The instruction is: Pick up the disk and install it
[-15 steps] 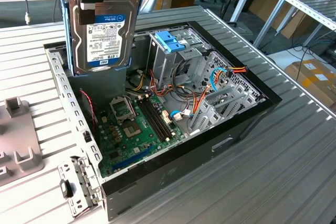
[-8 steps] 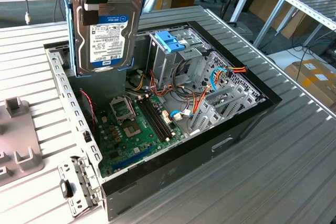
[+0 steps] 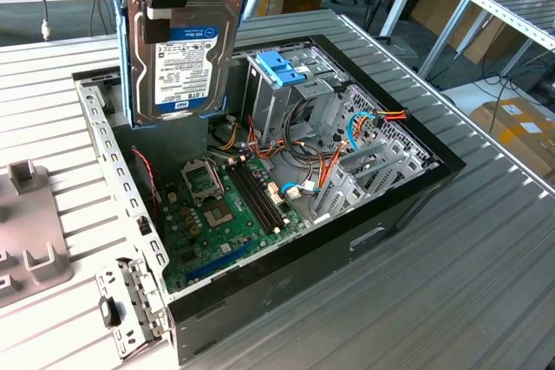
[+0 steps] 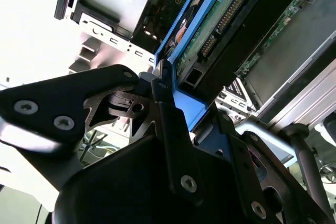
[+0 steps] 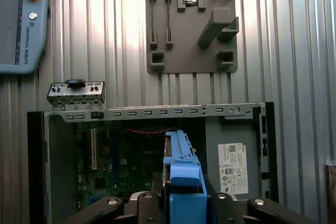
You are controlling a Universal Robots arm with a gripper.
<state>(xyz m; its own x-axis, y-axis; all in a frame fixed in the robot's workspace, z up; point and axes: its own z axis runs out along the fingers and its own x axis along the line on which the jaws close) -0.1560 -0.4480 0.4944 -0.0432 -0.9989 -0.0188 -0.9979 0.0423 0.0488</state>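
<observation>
Blue-railed disk point(image 3: 191, 58) clamped upright in end effector point(image 5: 186, 205), above open computer case point(image 3: 373, 236)

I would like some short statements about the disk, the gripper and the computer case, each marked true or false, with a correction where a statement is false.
1. The gripper holds the disk above the open computer case. True.
2. The disk lies flat on the motherboard. False: it hangs upright in the air, clear of the motherboard.
3. A blue handle tops the drive cage inside the case. True.
4. The grey fixture plate sits inside the case. False: it lies on the ribbed table, outside the case.
</observation>
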